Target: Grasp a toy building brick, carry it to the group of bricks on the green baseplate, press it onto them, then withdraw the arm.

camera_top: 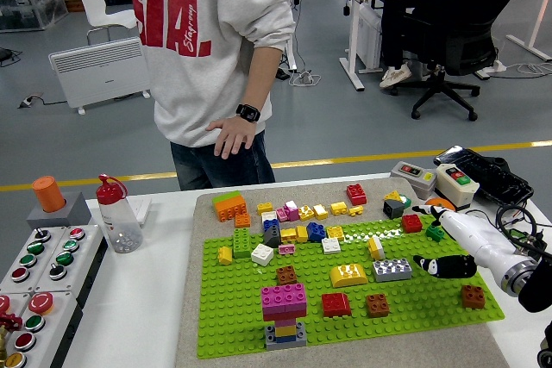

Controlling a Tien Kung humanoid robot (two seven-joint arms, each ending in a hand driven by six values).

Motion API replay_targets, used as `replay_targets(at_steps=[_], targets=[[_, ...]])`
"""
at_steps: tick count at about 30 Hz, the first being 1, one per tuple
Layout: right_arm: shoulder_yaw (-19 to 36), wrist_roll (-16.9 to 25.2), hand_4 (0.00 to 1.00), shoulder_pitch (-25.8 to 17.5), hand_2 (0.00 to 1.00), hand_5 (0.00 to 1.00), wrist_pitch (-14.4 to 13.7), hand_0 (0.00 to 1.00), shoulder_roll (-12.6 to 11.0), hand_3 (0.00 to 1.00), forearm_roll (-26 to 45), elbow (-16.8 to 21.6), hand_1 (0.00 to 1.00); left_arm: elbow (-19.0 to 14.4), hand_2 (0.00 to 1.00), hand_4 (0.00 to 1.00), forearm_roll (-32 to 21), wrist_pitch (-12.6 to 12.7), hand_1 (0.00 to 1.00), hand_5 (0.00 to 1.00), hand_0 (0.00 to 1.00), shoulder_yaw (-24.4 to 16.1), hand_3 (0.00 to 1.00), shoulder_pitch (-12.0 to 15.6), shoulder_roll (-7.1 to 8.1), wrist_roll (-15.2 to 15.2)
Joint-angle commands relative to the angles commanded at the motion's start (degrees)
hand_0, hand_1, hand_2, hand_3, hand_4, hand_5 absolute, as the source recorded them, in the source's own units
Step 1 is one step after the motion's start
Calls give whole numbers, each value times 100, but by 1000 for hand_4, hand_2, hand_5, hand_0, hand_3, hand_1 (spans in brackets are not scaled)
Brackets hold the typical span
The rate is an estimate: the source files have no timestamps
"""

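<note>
fingers: you have the right hand [444,252] over the right edge of the green baseplate [241,321]; one white finger [435,213] points out toward ten o'clock and the black thumb [440,265] lies below it, the two apart with nothing between them.
nearest brick: grey brick [392,270], lying flat on the studs just beside the thumb tip, at nine o'clock from it; not touching as far as you can tell.
long axis: runs roughly three to nine o'clock, tilted slightly up at the right, so it lies almost in line with the thumb, not across the opening of the fingers.
target: brick stack [284,308], pink on top, near the baseplate's front edge, at about eight o'clock from the hand and well apart from it.
which arm: only the right one shows; the left is out of sight, so the right does the withdrawing.
judgement: you are withdrawing the empty hand to the right, away from the stack.
count, near the hand: one grey, one yellow curved brick [348,275], one red brick [335,303], two brown bricks [376,305].
count, elsewhere: one stack, one baseplate, one bottle [116,215], one person [203,49] standing back from the table, hand [231,134] off it.
</note>
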Motion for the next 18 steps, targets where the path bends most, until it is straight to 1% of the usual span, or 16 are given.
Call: replay_targets(at_steps=[1, 3, 4, 7, 9, 10, 11, 13, 14, 15, 16, 18], targets=[[3, 41, 701, 0, 867, 217, -44, 812, 15, 859, 38, -59, 765, 0, 672, 282, -2, 0, 690, 998, 653, 1, 578, -3, 1, -1], [58, 254, 701, -27, 867, 217, -290, 812, 102, 859, 312, -249, 765, 0, 672, 282, 1, -5, 690, 998, 653, 8, 578, -17, 2, -1], [114, 354, 487, -58, 816, 231, -397, 768, 154, 819, 459, -321, 764, 0, 672, 283, -2, -6, 689, 998, 653, 12, 578, -23, 3, -2], [321, 687, 487, -178, 816, 231, -747, 768, 311, 819, 1026, -446, 764, 0, 672, 283, -14, -6, 689, 998, 653, 20, 578, -36, 3, -6], [541, 931, 487, -348, 816, 231, -960, 768, 486, 819, 1392, -418, 764, 0, 672, 283, -23, -6, 689, 998, 653, 31, 578, -45, 1, -11], [667, 1063, 482, -444, 802, 265, -1041, 791, 583, 800, 1587, -378, 776, 0, 672, 282, -28, -6, 690, 998, 654, 37, 579, -49, 0, -14], [790, 1189, 482, -520, 802, 265, -1092, 791, 661, 800, 1781, -342, 776, 0, 672, 282, -33, -6, 690, 998, 654, 43, 579, -52, -1, -16], [1092, 1458, 482, -717, 802, 265, -1089, 791, 865, 800, 2209, -229, 776, 0, 672, 282, -45, -5, 690, 998, 654, 56, 579, -57, -5, -22], [1278, 1604, 482, -838, 802, 265, -993, 791, 995, 800, 2442, -176, 776, 0, 672, 282, -52, -3, 690, 998, 654, 64, 579, -60, -7, -26], [1431, 1707, 482, -913, 802, 265, -919, 791, 1077, 800, 2642, -149, 776, 0, 672, 282, -55, -3, 690, 998, 654, 69, 579, -61, -9, -28], [1609, 1796, 498, -987, 809, 307, -842, 816, 1151, 798, 2883, -129, 784, 0, 673, 282, -57, -3, 689, 998, 653, 74, 579, -63, -10, -29], [1942, 1865, 498, -1151, 809, 307, -641, 816, 1280, 798, 3324, -113, 784, 0, 673, 282, -54, -5, 689, 998, 653, 79, 579, -65, -12, -31]])
